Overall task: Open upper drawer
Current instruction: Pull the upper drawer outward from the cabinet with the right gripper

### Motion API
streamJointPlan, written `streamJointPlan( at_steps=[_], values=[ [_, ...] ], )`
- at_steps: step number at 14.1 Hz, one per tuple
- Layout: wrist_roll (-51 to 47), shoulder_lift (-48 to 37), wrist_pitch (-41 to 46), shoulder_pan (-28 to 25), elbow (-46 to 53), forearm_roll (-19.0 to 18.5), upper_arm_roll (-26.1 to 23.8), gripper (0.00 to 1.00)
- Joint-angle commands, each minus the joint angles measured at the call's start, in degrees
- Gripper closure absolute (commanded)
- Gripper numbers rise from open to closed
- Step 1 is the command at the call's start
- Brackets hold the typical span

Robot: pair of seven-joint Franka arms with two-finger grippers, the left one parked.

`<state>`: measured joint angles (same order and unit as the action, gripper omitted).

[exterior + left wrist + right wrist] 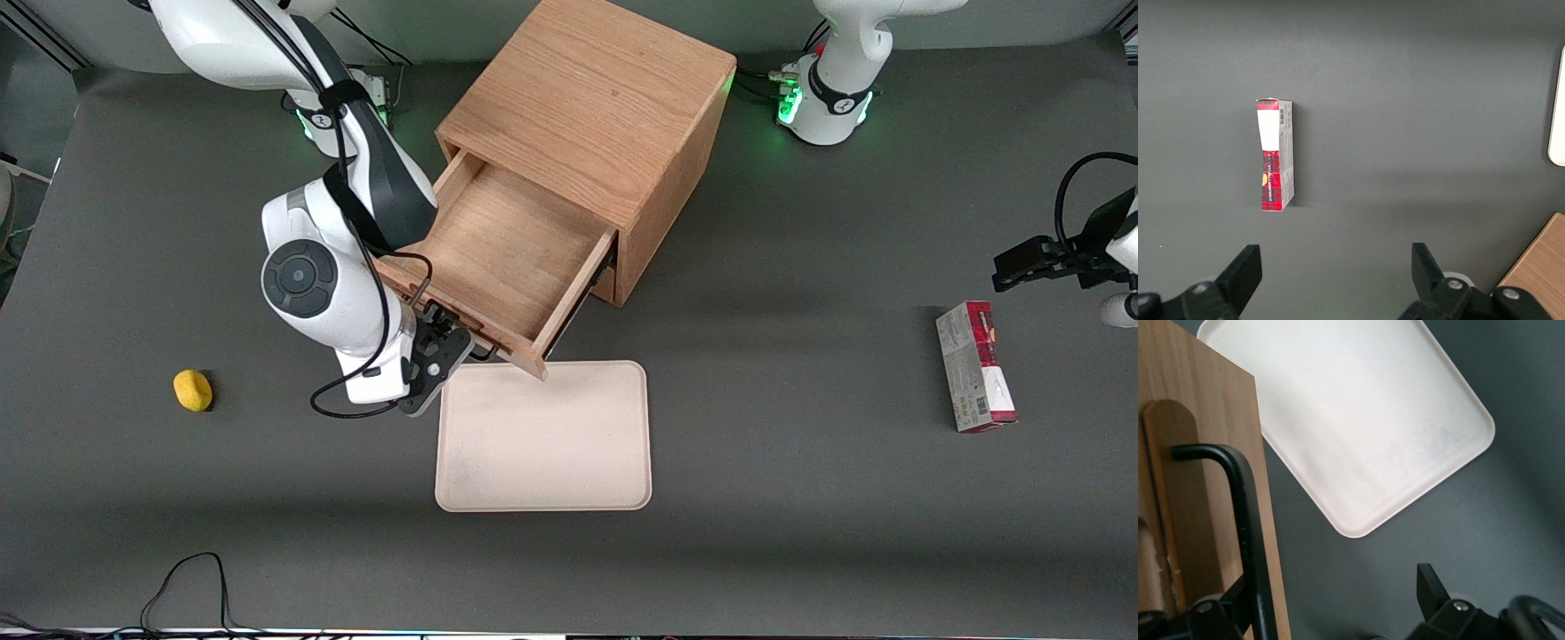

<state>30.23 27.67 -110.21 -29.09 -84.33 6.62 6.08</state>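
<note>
Dark grey desk, matte, lit from above. One oak cabinet sits at the edge farthest from the front camera. Its upper drawer is pulled well out toward the camera, bare wooden floor showing, nothing inside. Front corner of the drawer overhangs the edge of the tray.

My end effector is at the drawer front, at the working arm's end of it. Wrist view: the black wire handle runs between my two fingers, one finger standing clear on the open side, a gap between handle and pad. Fingers apart, then, nothing clamped.

Step in hand, as I judge it: the pull is still going on, with an open finger hooked behind the handle. Next move, once the pull is done, calls for unhooking the finger from the handle, then lifting clear of the tray just beside me. Risk: a finger catching the handle bend and dragging the drawer askew.

Count:
- cabinet, one; one drawer seen open, the lower one hidden beneath it
- cream tray, one, empty
- small yellow object, one, toward the working arm's end
- red and grey carton, one, lying flat toward the parked arm's end
</note>
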Motion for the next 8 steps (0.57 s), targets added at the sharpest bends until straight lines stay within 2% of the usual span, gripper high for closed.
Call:
streamJointPlan(
  at_steps=[1,5,8],
  values=[
    [1.1,1.9,0.5,1.4,3.2,1.0,-0.1,0.00],
    [0.9,1.2,1.2,1.4,3.8,1.0,-0.2,0.00],
    [0.5,0.9,7.9,1.5,10.5,1.0,-0.1,0.00]
  ],
)
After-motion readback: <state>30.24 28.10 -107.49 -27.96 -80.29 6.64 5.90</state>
